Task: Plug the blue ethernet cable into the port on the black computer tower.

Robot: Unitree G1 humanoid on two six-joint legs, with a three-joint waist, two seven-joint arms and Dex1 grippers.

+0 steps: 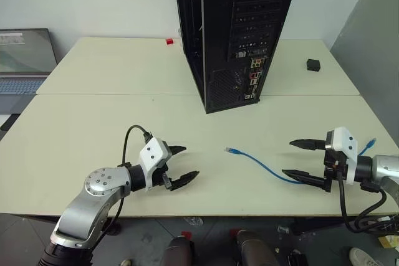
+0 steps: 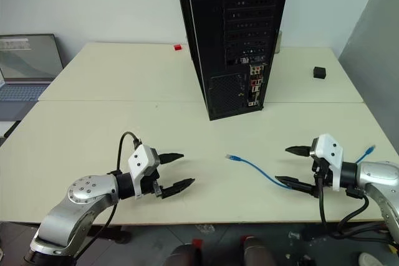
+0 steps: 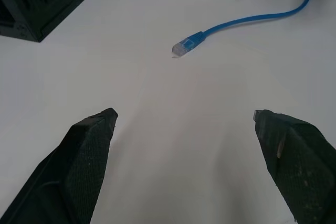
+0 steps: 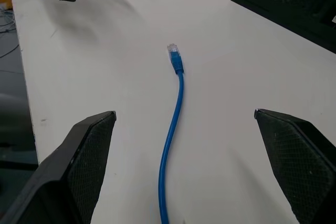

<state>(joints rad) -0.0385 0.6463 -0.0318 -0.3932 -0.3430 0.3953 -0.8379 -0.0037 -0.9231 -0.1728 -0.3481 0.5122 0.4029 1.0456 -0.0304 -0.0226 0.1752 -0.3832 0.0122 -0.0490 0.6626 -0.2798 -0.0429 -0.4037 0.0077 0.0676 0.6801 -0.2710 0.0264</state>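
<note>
The blue ethernet cable (image 1: 262, 164) lies flat on the worktop (image 1: 93, 129), at 6 o'clock from the black computer tower (image 1: 234, 29), its clear plug free. The left pincer (image 1: 182, 165) at its 9 o'clock and the right pincer (image 1: 298, 158) at its 3 o'clock both stand wide and hold nothing.

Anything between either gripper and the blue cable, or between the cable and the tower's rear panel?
Nothing visible. Bare table separates the open left gripper from the blue ethernet cable; the open right gripper hovers above the cord. Bare tabletop also lies between the plug and the black computer tower.
</note>
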